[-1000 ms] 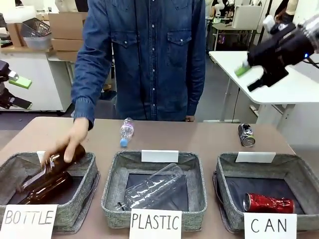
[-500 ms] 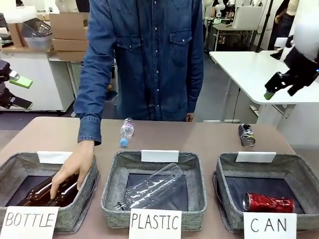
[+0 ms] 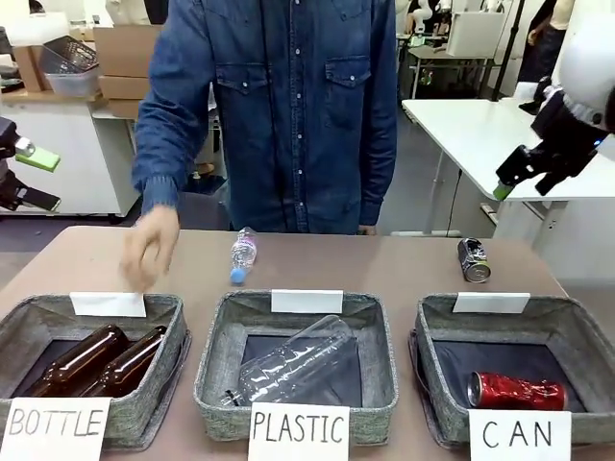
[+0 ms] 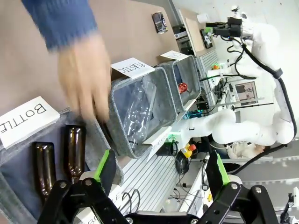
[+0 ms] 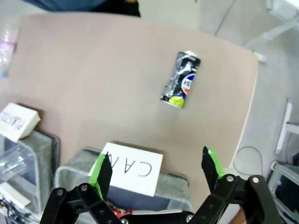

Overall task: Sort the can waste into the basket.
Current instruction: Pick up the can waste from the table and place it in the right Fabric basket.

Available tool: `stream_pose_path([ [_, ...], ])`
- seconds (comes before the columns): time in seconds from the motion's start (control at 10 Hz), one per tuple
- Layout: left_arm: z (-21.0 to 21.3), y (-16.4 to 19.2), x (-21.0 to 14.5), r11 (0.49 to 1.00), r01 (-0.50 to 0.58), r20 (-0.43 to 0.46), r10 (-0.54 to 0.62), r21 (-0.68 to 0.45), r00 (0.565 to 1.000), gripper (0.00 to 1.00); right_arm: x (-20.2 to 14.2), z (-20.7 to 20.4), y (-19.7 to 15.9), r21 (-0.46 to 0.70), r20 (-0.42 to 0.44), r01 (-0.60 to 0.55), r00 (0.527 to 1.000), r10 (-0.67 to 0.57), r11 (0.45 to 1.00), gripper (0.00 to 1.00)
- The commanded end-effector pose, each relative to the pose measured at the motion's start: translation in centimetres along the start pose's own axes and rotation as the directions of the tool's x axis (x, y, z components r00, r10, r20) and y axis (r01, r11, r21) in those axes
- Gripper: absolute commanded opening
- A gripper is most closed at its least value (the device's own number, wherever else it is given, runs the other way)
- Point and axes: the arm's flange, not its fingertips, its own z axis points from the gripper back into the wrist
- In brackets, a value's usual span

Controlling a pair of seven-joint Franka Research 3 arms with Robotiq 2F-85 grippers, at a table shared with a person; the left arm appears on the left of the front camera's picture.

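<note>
At the far left edge of the front view, the left gripper (image 3: 38, 180) hangs beside the table. Its fingers are spread with nothing between them. In the left wrist view its green pads (image 4: 101, 164) stand wide apart.

In the lower left, the BOTTLE basket (image 3: 178, 338) holds two brown glass bottles (image 3: 96, 360) lying side by side behind a white BOTTLE sign (image 3: 53, 423). The person's hand (image 3: 149, 245), blurred, is above that basket's far rim.

Left of the frame's middle, a small water bottle (image 3: 242, 253) with a blue cap lies on the table (image 3: 384, 269) in front of the person. Nearer the camera, the PLASTIC basket (image 3: 213, 351) holds a large clear plastic bottle (image 3: 293, 363) lying slantwise, with the PLASTIC sign (image 3: 300, 427) in front.

In the lower right, the CAN basket (image 3: 581, 327) sits behind its CAN sign (image 3: 521, 435). The red can (image 3: 517, 391), dented, lies on its side on the basket's dark floor near the front wall. The black-and-silver can (image 3: 474, 259) lies on its side on the bare table just beyond the basket's far rim, outside it.

In the upper right, the right gripper (image 3: 527, 184) hangs high above the table, well apart from that can. In the right wrist view its fingers (image 5: 101, 171) are spread wide and empty. That view has the dark can in the upper middle and the CAN sign at the bottom between the fingers.
</note>
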Motion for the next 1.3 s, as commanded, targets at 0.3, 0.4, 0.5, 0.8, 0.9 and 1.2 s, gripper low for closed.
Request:
stream_pose_path([
  [0.3,0.3,-0.1,-0.2,1.000,0.020,-0.013,-0.020,-0.001,1.000,1.00,4.9,-14.3,-1.8,-0.038,-0.247,0.022,0.968,-0.031,0.999,1.00],
  [0.4,0.3,-0.1,-0.2,1.000,0.020,-0.013,-0.020,-0.001,1.000,1.00,5.0,-16.4,-1.9,-0.060,-0.276,0.037,0.960,-0.052,0.998,1.00],
  [0.5,0.3,-0.1,-0.2,1.000,0.020,-0.013,-0.020,-0.001,1.000,1.00,5.0,-18.3,-2.2,-0.110,-0.299,0.067,0.949,-0.097,0.992,1.00],
  [0.8,0.3,-0.1,-0.2,1.000,0.020,-0.013,-0.020,-0.001,1.000,1.00,4.6,-21.0,-2.6,-0.192,-0.291,0.115,0.942,-0.168,0.975,1.00],
  [0.9,0.3,-0.1,-0.2,1.000,0.020,-0.013,-0.020,-0.001,1.000,1.00,4.6,-21.6,-2.7,-0.190,-0.297,0.134,0.936,-0.187,0.973,1.00],
  [1.2,0.3,-0.1,-0.2,1.000,0.020,-0.013,-0.020,-0.001,1.000,1.00,4.6,-21.9,-2.9,-0.207,-0.275,0.169,0.935,-0.223,0.964,1.00],
])
